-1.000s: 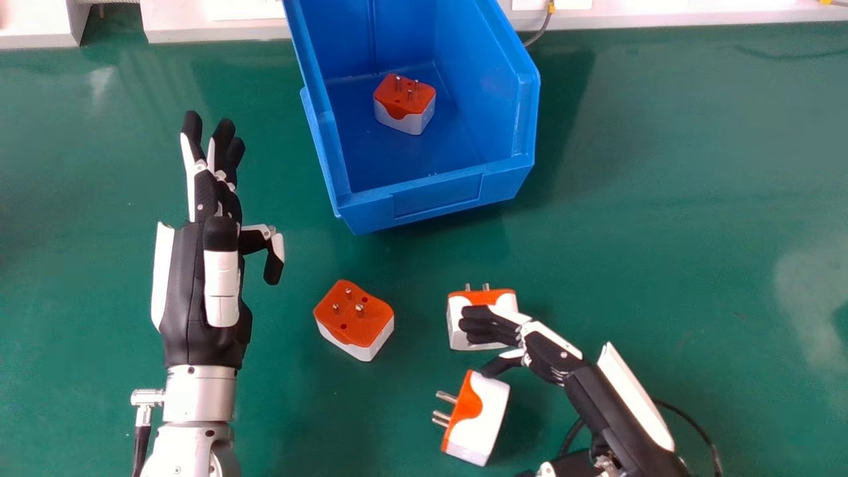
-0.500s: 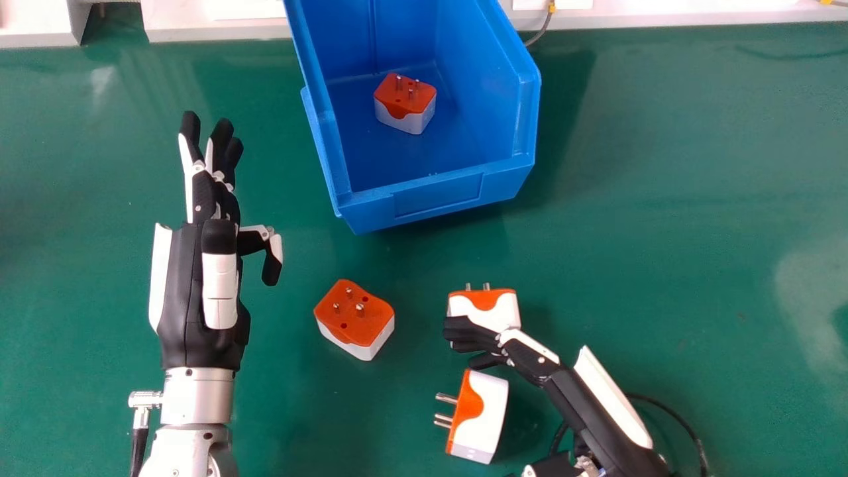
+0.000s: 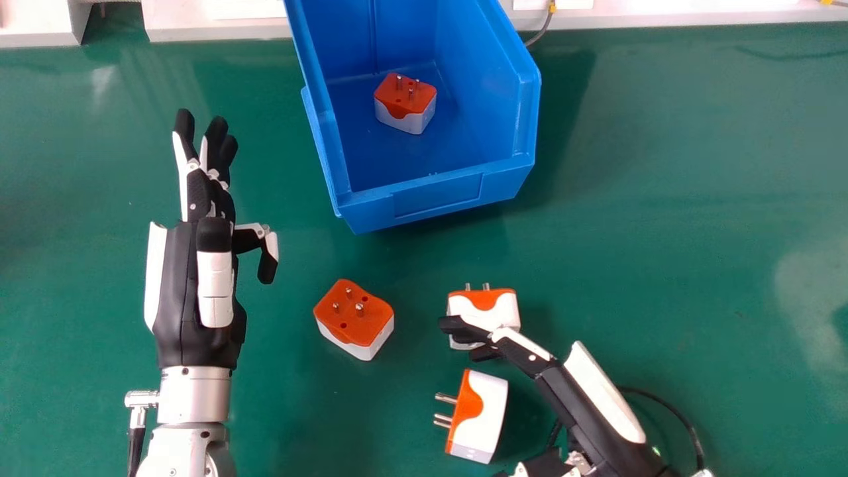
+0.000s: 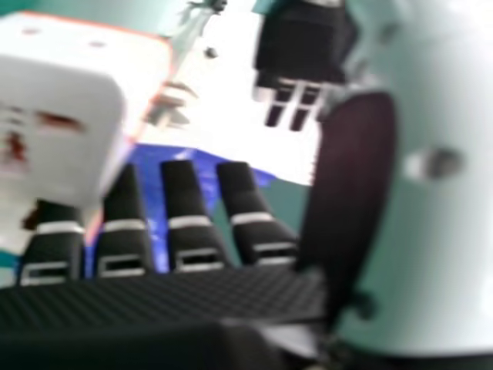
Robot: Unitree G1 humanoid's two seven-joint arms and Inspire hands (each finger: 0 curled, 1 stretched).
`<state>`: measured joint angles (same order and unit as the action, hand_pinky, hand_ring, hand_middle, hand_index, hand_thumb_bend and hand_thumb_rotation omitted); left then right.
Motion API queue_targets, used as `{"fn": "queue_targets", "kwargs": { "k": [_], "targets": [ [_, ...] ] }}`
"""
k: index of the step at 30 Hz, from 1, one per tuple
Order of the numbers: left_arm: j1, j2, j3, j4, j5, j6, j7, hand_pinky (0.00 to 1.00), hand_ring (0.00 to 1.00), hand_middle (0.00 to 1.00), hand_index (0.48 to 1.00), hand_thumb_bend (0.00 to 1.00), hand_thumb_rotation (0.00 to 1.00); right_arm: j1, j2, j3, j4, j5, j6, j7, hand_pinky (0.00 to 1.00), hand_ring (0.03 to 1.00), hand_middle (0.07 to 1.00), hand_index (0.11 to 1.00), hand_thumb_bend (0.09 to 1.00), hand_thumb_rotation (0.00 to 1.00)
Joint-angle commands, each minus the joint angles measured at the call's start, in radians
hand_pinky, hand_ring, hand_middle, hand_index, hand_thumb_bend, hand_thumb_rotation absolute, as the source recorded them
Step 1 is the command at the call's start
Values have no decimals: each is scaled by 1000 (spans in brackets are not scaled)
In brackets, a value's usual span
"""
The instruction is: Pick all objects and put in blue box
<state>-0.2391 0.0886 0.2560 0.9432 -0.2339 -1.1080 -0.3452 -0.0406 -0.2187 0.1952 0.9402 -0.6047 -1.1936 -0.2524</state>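
1. The big blue plastic box [image 3: 437, 195] has 1 orange and white plug block [image 3: 405, 106] inside. That leaves 3 to go, so I think the job is only a bit done.
2. The black and white right hand [image 3: 573, 401] is open, with straight fingers and nothing in its grip. Its fingers reach over the front of the white block with an orange top [image 3: 487, 308]. I cannot tell if they touch it.
3. The white block with an orange side [image 3: 487, 411] lies just below that hand, its metal pins pointing left. If the hand dips or swings, it could bump this block and spin it away.
4. The hand seems to be lining up for a grab. If the thumb is not well behind the block, the smooth sides may slip out, or the block may tip over.
5. The block with an orange top and pins up [image 3: 354, 318] sits between the 2 hands. The black and white left hand [image 3: 185, 285] is open and empty; if both hands go there, they might knock together.
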Motion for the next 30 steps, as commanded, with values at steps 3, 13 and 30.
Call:
{"fn": "queue_targets", "kwargs": {
  "k": [3,13,30],
  "targets": [
    [5,6,-10,-23,12,-7,3,0,1000,1000,1000,1000,1000,-24,-25,27,6,-66,22,-114,749,810,823,824,1000,218],
    [0,2,-16,-15,9,-10,2,0,1000,1000,1000,1000,1000,-51,-48,90,33,-107,59,-225,734,786,813,824,998,181],
    [-2,0,-15,-8,-7,-15,-9,0,1000,1000,1000,1000,1000,-67,-49,145,60,-103,37,-368,487,523,572,585,652,28]
  ]
}}
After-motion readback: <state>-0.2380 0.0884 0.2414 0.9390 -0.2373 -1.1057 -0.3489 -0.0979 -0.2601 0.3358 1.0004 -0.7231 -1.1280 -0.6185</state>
